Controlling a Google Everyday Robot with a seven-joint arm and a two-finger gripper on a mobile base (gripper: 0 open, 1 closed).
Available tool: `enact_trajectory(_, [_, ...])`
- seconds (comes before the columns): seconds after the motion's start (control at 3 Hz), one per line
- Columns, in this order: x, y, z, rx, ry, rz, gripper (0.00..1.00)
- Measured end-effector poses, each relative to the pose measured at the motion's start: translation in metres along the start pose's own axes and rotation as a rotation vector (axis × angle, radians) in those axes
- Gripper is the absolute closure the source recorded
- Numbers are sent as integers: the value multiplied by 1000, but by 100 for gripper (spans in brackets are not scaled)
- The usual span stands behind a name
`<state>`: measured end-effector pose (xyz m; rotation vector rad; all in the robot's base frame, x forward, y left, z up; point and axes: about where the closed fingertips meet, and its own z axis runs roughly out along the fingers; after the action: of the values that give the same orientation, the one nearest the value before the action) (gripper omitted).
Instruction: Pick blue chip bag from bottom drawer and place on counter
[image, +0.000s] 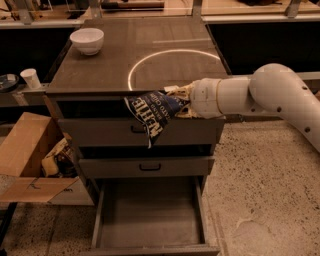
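My gripper (181, 102) is shut on the blue chip bag (152, 112), a dark-blue foil bag with white lettering. It holds the bag in the air in front of the cabinet, level with the counter's front edge. The bag hangs down over the top drawer front. The counter (115, 60) is dark grey-brown with a thin white circle (172, 62) on it. The bottom drawer (150, 215) is pulled out below, and its bare grey floor holds nothing. My white arm (270, 95) reaches in from the right.
A white bowl (87, 40) stands at the counter's back left. Two closed drawer fronts with black handles (149, 167) sit above the open drawer. An open cardboard box (30, 155) with packaging stands left of the cabinet. A white cup (31, 78) stands on a shelf at the left.
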<state>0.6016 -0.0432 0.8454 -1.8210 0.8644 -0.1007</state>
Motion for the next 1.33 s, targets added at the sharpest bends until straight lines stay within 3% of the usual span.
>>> enact_trajectory(0.33, [8,-10,-1,42,38,17,100])
enact_trajectory(0.67, [34,-53,-1,151,78,19,100])
enact_trajectory(1.0, [63,-119,-13,296,110,55,100])
enact_trajectory(1.33, [101,-167,-15,424,102,169,98])
